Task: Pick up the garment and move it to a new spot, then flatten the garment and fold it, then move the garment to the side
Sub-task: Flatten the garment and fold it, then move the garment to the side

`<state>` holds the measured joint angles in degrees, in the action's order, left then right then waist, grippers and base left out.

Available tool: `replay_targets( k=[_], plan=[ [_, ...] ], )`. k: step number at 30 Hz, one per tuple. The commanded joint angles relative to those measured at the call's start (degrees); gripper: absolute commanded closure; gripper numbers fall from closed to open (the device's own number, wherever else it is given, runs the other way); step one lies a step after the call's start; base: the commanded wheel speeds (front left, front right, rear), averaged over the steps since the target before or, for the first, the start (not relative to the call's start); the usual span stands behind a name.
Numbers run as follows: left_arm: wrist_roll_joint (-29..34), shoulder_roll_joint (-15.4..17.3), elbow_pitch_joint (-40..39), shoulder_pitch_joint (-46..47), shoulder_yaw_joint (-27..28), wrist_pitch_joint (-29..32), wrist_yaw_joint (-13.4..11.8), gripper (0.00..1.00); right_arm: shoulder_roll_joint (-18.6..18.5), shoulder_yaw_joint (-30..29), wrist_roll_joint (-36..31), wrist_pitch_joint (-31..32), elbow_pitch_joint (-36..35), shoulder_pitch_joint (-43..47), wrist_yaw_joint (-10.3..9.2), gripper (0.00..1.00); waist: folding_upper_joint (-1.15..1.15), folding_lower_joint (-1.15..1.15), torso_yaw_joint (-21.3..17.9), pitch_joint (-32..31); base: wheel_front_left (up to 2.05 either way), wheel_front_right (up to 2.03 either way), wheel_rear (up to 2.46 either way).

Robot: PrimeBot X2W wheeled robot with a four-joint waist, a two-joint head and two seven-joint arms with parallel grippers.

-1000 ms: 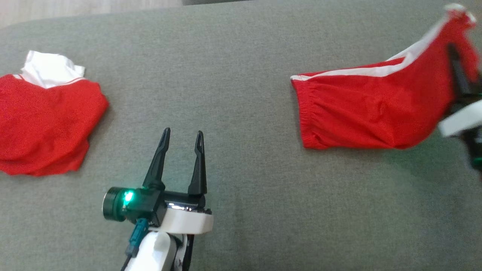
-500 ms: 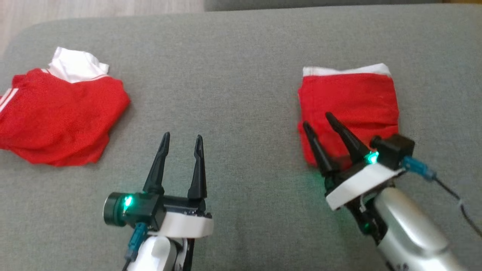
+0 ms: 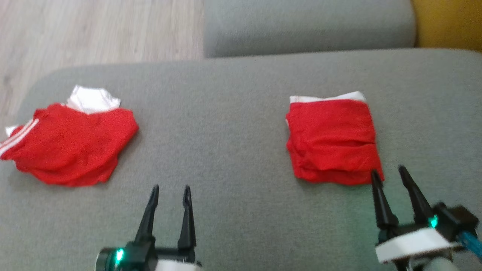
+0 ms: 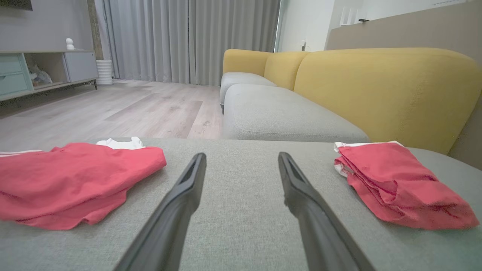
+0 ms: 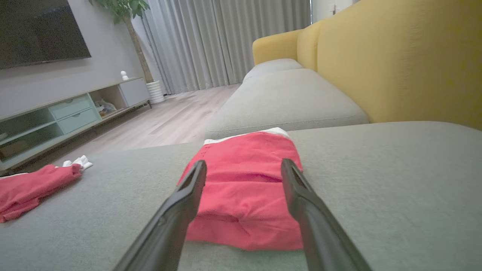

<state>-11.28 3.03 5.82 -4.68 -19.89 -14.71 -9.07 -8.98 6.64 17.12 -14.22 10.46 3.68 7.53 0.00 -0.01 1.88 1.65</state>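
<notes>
Head view: folded garment [image 3: 331, 139] flat on seat cushion [image 3: 233, 113], right of cushion centre. Spread and empty: right gripper [image 3: 388, 171] by cushion's front edge, just short of the cloth; left gripper [image 3: 171, 187] in the gap between the two garments. Probably light, limp, prone to unfolding; pinch all layers at near hem.

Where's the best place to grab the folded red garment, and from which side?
I'd pinch the folded red garment at its near edge, where the layers stack, coming low from the robot's side with the right gripper: it lies flat, that edge facing the open jaws.
</notes>
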Motion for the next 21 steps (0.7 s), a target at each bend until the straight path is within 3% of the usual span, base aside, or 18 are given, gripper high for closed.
replay_targets(
  k=[1,21],
  plan=[
    [0.3,-0.15,-2.15,0.89,2.32,-0.29,-0.19,0.0,-0.01,0.29,-0.7,-0.77,-2.28,-0.87,-0.04,0.0,0.0,0.01,-0.71,-1.84,0.0,0.0,0.0],
    [1.15,-0.15,-1.37,-5.6,4.97,-0.29,-0.19,0.0,1.7,-1.13,-7.81,-0.77,-2.67,4.93,-0.04,0.0,0.0,0.01,-1.18,-5.15,0.0,0.0,0.0]
  ],
)
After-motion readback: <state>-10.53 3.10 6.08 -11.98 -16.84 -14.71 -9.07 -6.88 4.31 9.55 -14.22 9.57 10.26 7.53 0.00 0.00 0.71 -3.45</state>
